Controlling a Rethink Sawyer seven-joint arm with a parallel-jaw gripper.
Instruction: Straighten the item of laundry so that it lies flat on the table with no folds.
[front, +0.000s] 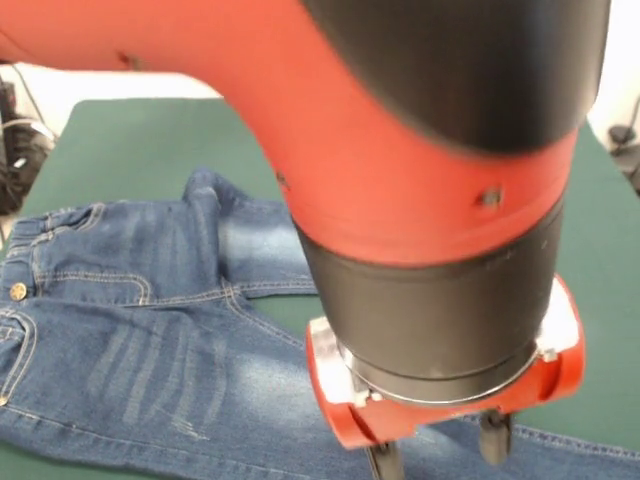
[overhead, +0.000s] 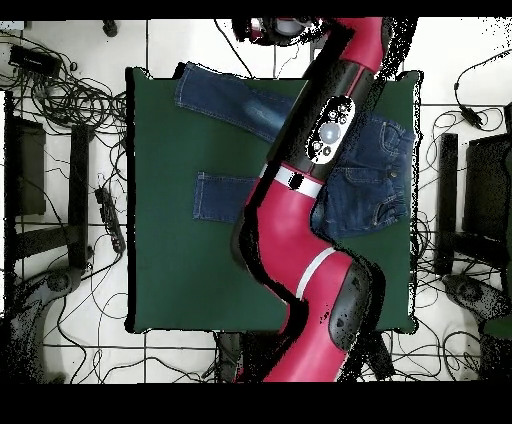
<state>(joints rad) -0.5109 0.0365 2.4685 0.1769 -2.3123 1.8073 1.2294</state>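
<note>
The table (overhead: 170, 250) fills most of the overhead view, its dark green top bare over the whole half nearest the robot's base and along the edge left of the picture. No container stands on it.

The arm (overhead: 300, 215) is next in bulk — red and black, rising from the bottom of the overhead view and reaching across the table to its far edge at the picture's top. In the front view it blocks the upper right of the scene, with its red wrist block over the cloth.

The jeans (front: 150, 330) lie on the far half of the table as the overhead view shows it, waist toward the picture's right edge, close to the table's side there. The two legs spread apart: one runs to the top left corner of the table, reaching its edge, the other lies lower, ending in open green. The cloth looks fairly flat, with a ridge where the legs meet and a brass button (front: 18, 291) at the waistband.

The gripper (front: 440, 455) shows only two dark fingers (front: 494, 438) at the bottom edge of the front view, standing apart with a gap between them — holding nothing that can be seen, well above the denim.
</note>
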